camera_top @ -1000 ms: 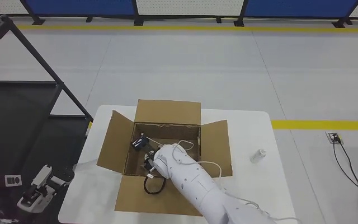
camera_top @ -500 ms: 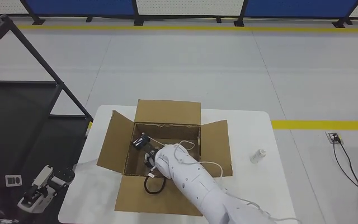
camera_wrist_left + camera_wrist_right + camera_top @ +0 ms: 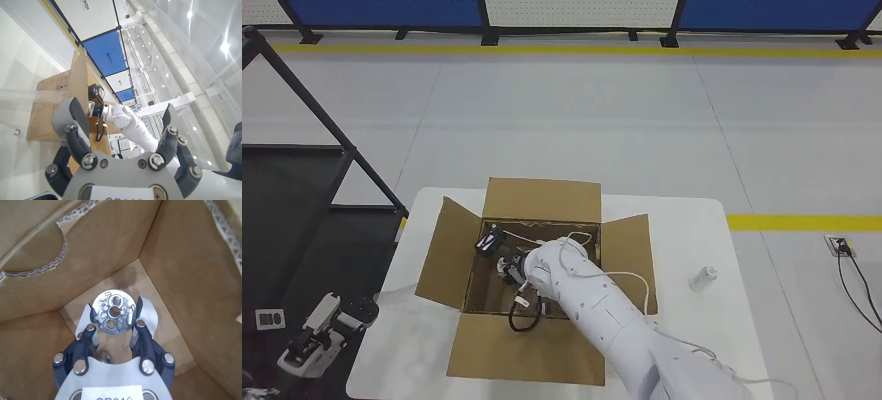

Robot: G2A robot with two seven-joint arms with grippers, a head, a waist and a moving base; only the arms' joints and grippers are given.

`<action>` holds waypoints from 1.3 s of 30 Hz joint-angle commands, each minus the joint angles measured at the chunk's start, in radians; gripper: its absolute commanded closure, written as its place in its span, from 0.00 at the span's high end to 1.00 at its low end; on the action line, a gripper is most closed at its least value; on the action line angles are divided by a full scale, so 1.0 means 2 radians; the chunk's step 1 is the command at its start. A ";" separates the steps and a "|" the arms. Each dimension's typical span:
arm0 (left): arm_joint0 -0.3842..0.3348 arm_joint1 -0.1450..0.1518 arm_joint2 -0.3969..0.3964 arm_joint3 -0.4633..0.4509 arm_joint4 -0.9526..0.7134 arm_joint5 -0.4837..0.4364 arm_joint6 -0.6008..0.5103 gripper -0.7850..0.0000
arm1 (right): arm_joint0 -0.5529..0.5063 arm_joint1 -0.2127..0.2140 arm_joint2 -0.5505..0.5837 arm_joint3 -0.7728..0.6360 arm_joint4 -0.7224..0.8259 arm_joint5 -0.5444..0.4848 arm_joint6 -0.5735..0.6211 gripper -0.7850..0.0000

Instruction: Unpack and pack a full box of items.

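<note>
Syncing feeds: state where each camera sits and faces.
Top view: above the arms, looking down at the table and open cardboard box; the right arm is in it.
Left wrist view: beside the table, facing the box's outside; open left gripper in front.
Right wrist view: inside the box, facing its floor; right gripper holds a metal disc.
Shared: top and left wrist views both show box and right arm.

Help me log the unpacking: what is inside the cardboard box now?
Inside the cardboard box, the right gripper holds a round metal part between its fingers, over the box floor. A second metal piece peeks out beneath the gripper, mostly covered by it.
</note>
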 commanded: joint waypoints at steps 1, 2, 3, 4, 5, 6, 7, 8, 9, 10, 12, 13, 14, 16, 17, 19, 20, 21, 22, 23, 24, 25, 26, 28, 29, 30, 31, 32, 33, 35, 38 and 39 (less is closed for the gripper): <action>-0.001 0.000 0.002 0.000 0.001 0.001 0.000 1.00 | 0.003 0.004 0.001 0.002 -0.003 -0.011 -0.004 0.00; -0.002 0.000 0.003 -0.001 0.002 0.001 0.000 1.00 | 0.004 0.005 0.003 0.001 -0.003 -0.017 -0.005 0.00; -0.003 0.000 0.004 -0.001 0.002 0.001 0.000 1.00 | 0.006 0.007 0.003 0.000 -0.004 -0.027 -0.010 0.00; -0.003 0.000 0.005 -0.001 0.003 0.002 0.001 1.00 | 0.006 0.009 0.004 0.001 -0.006 -0.035 -0.015 0.00; -0.004 0.001 0.006 0.000 0.004 0.002 0.002 1.00 | 0.007 0.012 0.004 -0.001 -0.008 -0.046 -0.020 0.00; -0.004 0.001 0.006 0.000 0.004 0.003 0.002 1.00 | 0.008 0.014 0.005 0.000 -0.010 -0.056 -0.027 0.00; -0.005 0.001 0.007 0.000 0.004 0.003 0.002 1.00 | 0.009 0.017 0.005 0.000 -0.013 -0.063 -0.034 0.00; -0.005 0.001 0.007 0.000 0.004 0.003 0.003 1.00 | 0.009 0.019 0.005 -0.003 -0.017 -0.071 -0.040 0.00; -0.006 0.001 0.007 0.001 0.004 0.003 0.003 1.00 | 0.009 0.021 0.004 -0.005 -0.021 -0.076 -0.048 0.00; -0.006 0.001 0.007 0.001 0.005 0.004 0.003 1.00 | 0.009 0.023 0.004 -0.007 -0.025 -0.080 -0.054 0.00; -0.007 0.001 0.007 0.002 0.005 0.005 0.004 1.00 | 0.010 0.028 0.003 -0.014 -0.034 -0.087 -0.067 0.00; -0.007 0.001 0.008 0.002 0.005 0.005 0.004 1.00 | 0.009 0.030 0.003 -0.019 -0.039 -0.089 -0.074 0.00; -0.007 0.001 0.007 0.002 0.006 0.005 0.005 1.00 | 0.009 0.033 0.003 -0.023 -0.043 -0.092 -0.080 0.00; -0.007 0.002 0.007 0.003 0.006 0.005 0.006 1.00 | 0.009 0.039 0.003 -0.031 -0.053 -0.095 -0.095 0.00; -0.007 0.002 0.007 0.002 0.006 0.006 0.006 1.00 | 0.009 0.042 0.003 -0.036 -0.058 -0.097 -0.103 0.00; -0.007 0.002 0.007 0.002 0.006 0.007 0.007 1.00 | 0.007 0.049 0.003 -0.048 -0.069 -0.098 -0.116 0.00; -0.007 0.002 0.007 0.002 0.006 0.007 0.007 1.00 | 0.005 0.052 0.003 -0.055 -0.074 -0.099 -0.121 0.00; -0.007 0.002 0.007 0.002 0.006 0.007 0.008 1.00 | 0.004 0.056 0.004 -0.063 -0.079 -0.100 -0.124 0.00; -0.007 0.002 0.007 0.002 0.006 0.007 0.008 1.00 | 0.002 0.060 0.005 -0.072 -0.083 -0.099 -0.126 0.00; -0.008 0.002 0.007 0.002 0.006 0.007 0.008 1.00 | 0.001 0.065 0.006 -0.081 -0.089 -0.100 -0.128 0.00; -0.008 0.002 0.007 0.003 0.006 0.007 0.008 1.00 | -0.001 0.069 0.008 -0.091 -0.093 -0.099 -0.129 0.00; -0.008 0.002 0.007 0.003 0.007 0.008 0.008 1.00 | -0.004 0.074 0.010 -0.102 -0.097 -0.097 -0.129 0.00; -0.009 0.002 0.008 0.003 0.007 0.009 0.008 1.00 | -0.006 0.079 0.012 -0.115 -0.101 -0.095 -0.128 0.00; -0.009 0.003 0.008 0.003 0.007 0.009 0.008 1.00 | -0.014 0.091 0.018 -0.146 -0.109 -0.090 -0.122 0.00; -0.009 0.003 0.008 0.003 0.008 0.009 0.009 1.00 | -0.019 0.097 0.022 -0.163 -0.114 -0.086 -0.117 0.00; -0.009 0.003 0.008 0.003 0.008 0.010 0.009 1.00 | -0.025 0.104 0.027 -0.182 -0.118 -0.081 -0.111 0.00; -0.010 0.003 0.008 0.003 0.008 0.010 0.009 1.00 | -0.031 0.111 0.034 -0.201 -0.120 -0.073 -0.099 0.00; -0.010 0.003 0.008 0.003 0.009 0.010 0.010 1.00 | -0.038 0.118 0.042 -0.221 -0.120 -0.058 -0.074 0.00; -0.010 0.003 0.009 0.003 0.009 0.010 0.010 1.00 | -0.040 0.120 0.044 -0.228 -0.120 -0.052 -0.063 0.00; -0.011 0.003 0.011 0.003 0.009 0.010 0.010 1.00 | -0.040 0.120 0.044 -0.228 -0.120 -0.052 -0.063 0.00; -0.011 0.003 0.015 0.002 0.011 0.011 0.010 1.00 | -0.040 0.120 0.044 -0.228 -0.120 -0.052 -0.063 0.00; -0.012 0.003 0.017 0.001 0.012 0.011 0.010 1.00 | -0.040 0.120 0.044 -0.228 -0.120 -0.052 -0.063 0.00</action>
